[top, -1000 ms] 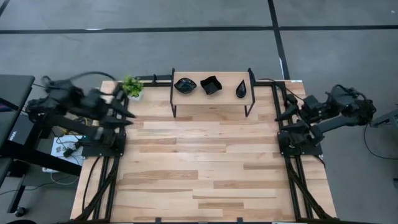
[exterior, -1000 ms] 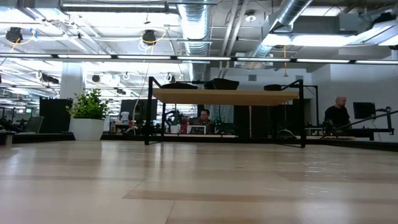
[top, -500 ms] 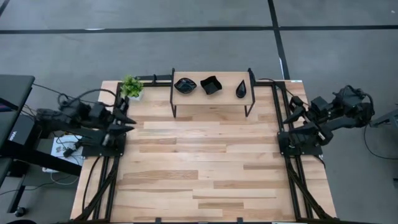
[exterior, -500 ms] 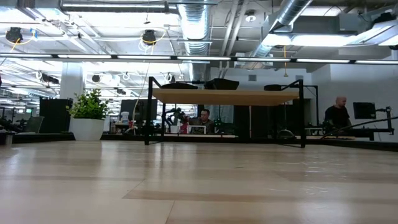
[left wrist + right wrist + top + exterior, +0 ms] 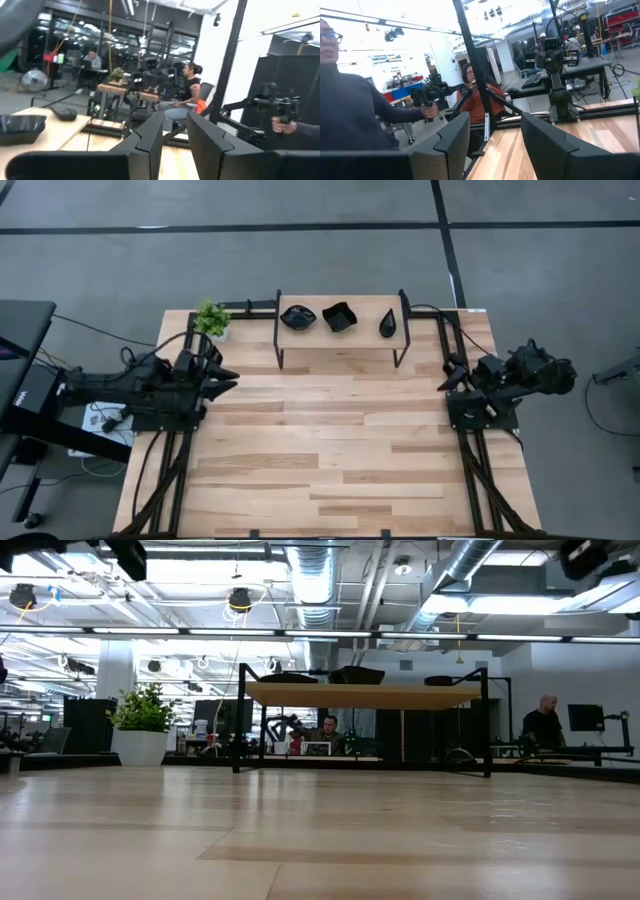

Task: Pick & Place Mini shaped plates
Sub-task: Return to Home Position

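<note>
Left claw (image 5: 222, 375) hangs at the bench's (image 5: 330, 450) 9 o'clock edge and right claw (image 5: 447, 376) at 3 o'clock. The mini shaped plates (image 5: 339, 316) sit on the shelf (image 5: 363, 321) at 12 o'clock. Low view: plates line the shelf top. Left wrist view: its fingers (image 5: 150, 140) stand narrowly parted. Right wrist view: its fingers (image 5: 452, 142) stand partly open.

Glossy plates (image 5: 339, 317), matt wooden table (image 5: 330, 450)

High view looks straight down on the table (image 5: 330, 442); low view skims it level; both share the shelf (image 5: 365, 331).
</note>
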Robot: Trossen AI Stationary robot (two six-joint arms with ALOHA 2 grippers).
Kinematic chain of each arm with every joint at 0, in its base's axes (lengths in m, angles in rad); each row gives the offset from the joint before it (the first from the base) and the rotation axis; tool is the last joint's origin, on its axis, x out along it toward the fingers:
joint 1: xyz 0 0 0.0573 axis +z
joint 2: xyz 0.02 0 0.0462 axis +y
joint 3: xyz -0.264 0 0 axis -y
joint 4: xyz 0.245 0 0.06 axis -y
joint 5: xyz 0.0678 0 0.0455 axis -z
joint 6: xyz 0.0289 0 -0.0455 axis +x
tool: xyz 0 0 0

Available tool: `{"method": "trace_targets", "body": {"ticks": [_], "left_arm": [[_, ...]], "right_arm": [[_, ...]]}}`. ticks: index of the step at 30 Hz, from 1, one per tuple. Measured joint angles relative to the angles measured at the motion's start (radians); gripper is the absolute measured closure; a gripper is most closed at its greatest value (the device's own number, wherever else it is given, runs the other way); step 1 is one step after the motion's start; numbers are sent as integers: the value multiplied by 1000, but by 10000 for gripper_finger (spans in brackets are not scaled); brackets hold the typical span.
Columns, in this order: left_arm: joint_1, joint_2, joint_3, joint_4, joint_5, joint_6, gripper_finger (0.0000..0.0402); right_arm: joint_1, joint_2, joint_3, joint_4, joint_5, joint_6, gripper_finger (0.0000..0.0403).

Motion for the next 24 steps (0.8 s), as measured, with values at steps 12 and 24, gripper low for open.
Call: {"method": "trace_targets", "body": {"ticks": [12,24], "left_arm": [[281,-230,-188,64,292,-132,311],[281,-281,-346,153,255,-116,311]], "right_arm": [[-5,-14,-141,92,-4,-93,229],[-5,-15,-274,210,-1,-63,229]]}}
